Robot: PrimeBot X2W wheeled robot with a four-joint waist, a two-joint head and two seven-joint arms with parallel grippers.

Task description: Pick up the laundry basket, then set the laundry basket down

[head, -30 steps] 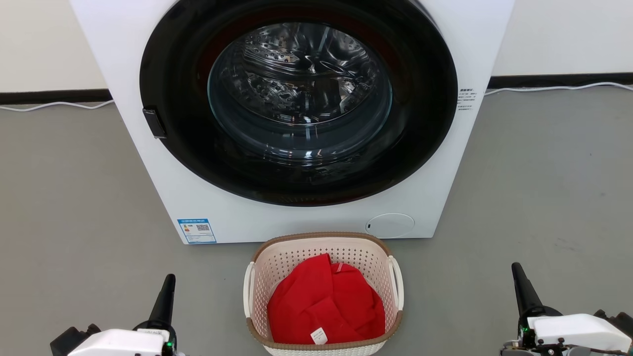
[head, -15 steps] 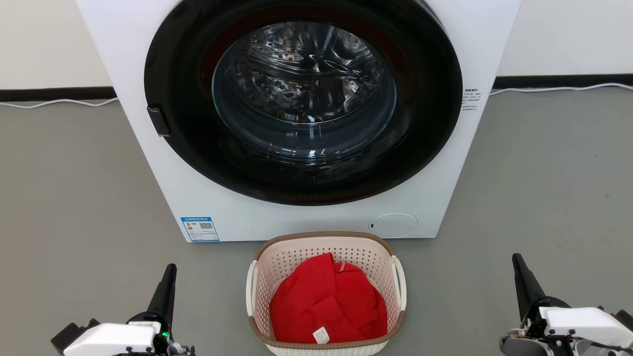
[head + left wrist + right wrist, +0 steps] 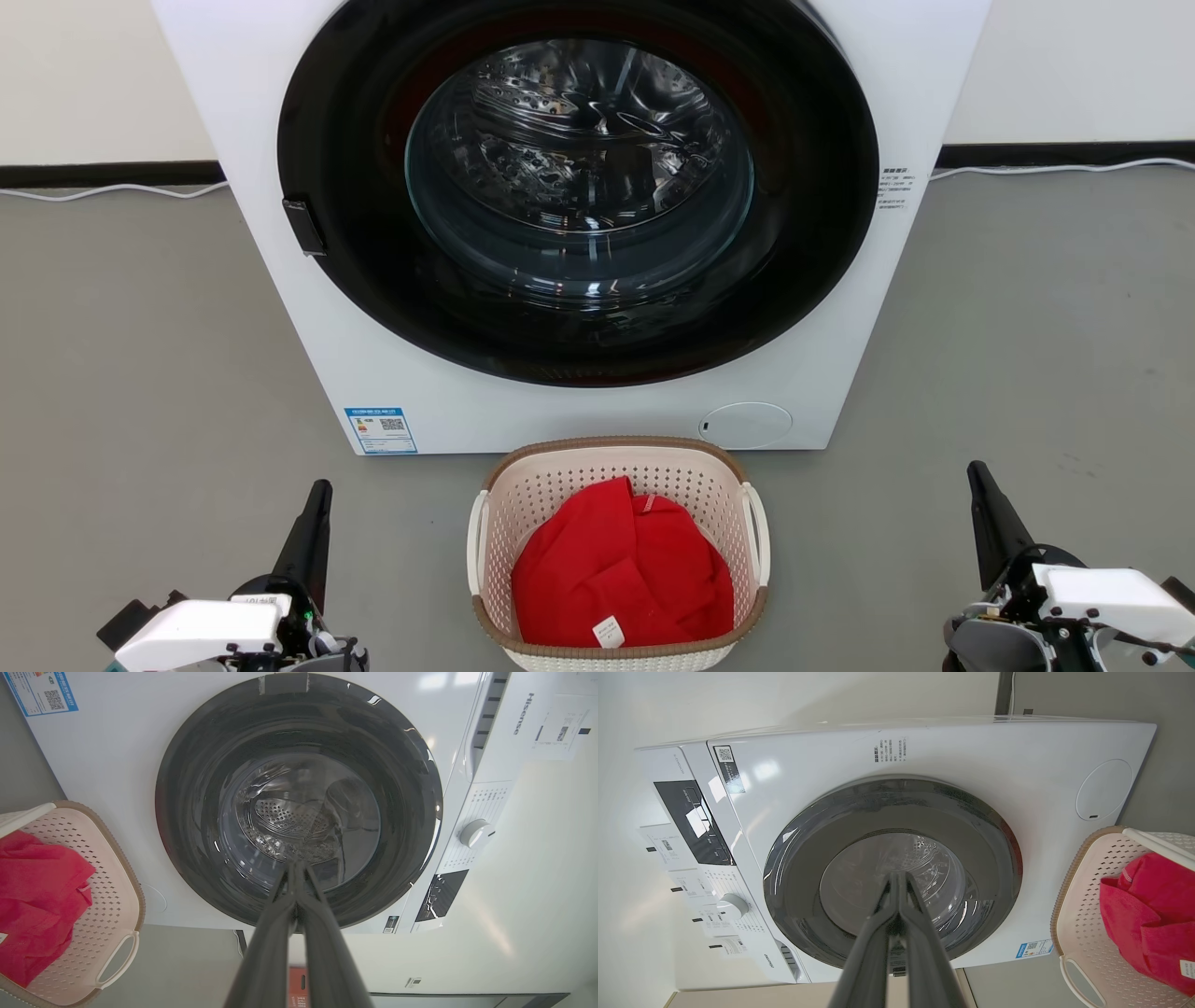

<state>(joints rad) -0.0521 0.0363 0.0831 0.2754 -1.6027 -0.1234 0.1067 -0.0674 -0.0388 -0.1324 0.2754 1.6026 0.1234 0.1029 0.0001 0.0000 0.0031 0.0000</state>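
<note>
The laundry basket (image 3: 499, 485), cream-white and perforated with a brown rim and white loop side handles, stands on the grey floor just before the washing machine, holding a red cloth (image 3: 621, 569). Its side also appears in the left wrist view (image 3: 105, 868) and the right wrist view (image 3: 1083, 914). My left gripper (image 3: 320, 499) hovers at the lower left, well left of the basket, fingers pressed together and empty (image 3: 295, 868). My right gripper (image 3: 977, 478) is at the lower right, well right of the basket, also shut and empty (image 3: 899, 879).
A white front-loading washing machine (image 3: 392, 392) with a large dark round door (image 3: 579, 187) fills the space behind the basket. Grey floor (image 3: 140, 373) spreads to both sides. A white cable (image 3: 1055, 169) runs along the dark skirting at the wall.
Both grippers have risen a little in the head view. The whole picture has shifted slightly to the right, so the camera has moved. The basket stays put.
</note>
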